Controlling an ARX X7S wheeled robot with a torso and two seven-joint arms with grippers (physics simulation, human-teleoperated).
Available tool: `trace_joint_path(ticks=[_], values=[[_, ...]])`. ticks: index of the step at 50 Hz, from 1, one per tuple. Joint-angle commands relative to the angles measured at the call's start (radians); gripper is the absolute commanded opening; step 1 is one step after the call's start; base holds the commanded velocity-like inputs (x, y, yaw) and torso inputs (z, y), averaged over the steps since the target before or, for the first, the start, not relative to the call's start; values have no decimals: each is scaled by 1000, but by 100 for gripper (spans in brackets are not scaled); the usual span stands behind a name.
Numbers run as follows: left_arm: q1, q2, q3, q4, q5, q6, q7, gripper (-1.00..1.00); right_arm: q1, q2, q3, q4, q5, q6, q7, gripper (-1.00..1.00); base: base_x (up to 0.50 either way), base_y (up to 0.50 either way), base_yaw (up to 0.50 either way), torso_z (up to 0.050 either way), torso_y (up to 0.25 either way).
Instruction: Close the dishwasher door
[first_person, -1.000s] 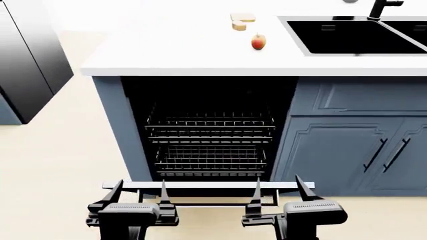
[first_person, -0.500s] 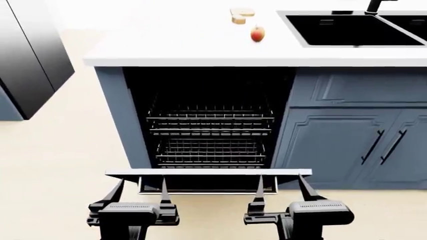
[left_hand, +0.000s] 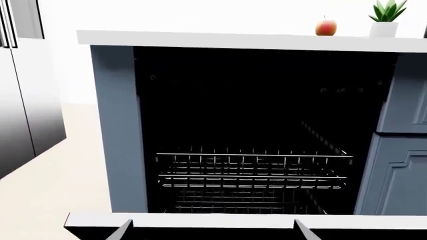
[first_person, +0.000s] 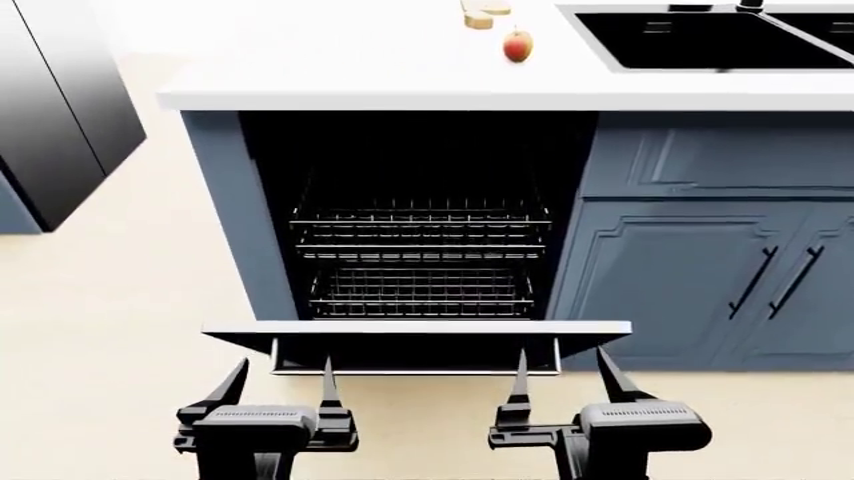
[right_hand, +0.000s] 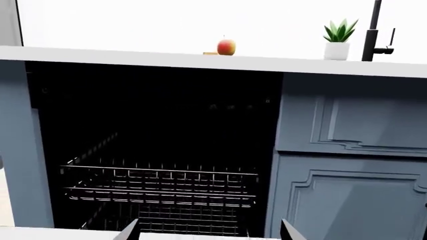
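The dishwasher door (first_person: 416, 345) hung low in front of the open racks (first_person: 420, 260), its edge higher than a second before. Both the left gripper (first_person: 284, 395) and the right gripper (first_person: 561, 392) were spread wide beneath it, lifting; closing was barely begun.

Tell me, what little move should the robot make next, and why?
Probably keep raising both arms forward: the dishwasher door hangs open, nearly flat, racks exposed, with the open left gripper and right gripper just under its edge, placed to push it up.

White countertop (first_person: 334, 75) carries an apple (first_person: 518, 45)
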Motion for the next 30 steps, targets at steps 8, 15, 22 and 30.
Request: trace_joint_path(ticks=[8, 15, 22, 30], values=[[2, -11, 6, 12, -14, 0, -7, 100, -5, 10, -13, -11, -1, -1, 14, 100, 0, 0, 0, -50, 0], [5, -16, 9, 15, -19, 2, -9, 100, -3, 12, -18, -10, -1, -2, 18, 100, 0, 0, 0, -50, 0], [6, -20, 11, 16, -23, 5, -11, 100, -1, 15, -22, -9, 0, -2, 22, 100, 0, 0, 0, -50, 0], [7, -24, 15, 17, -25, 7, -14, 100, 1, 17, -27, -6, -1, -3, 27, 100, 0, 0, 0, -50, 0]])
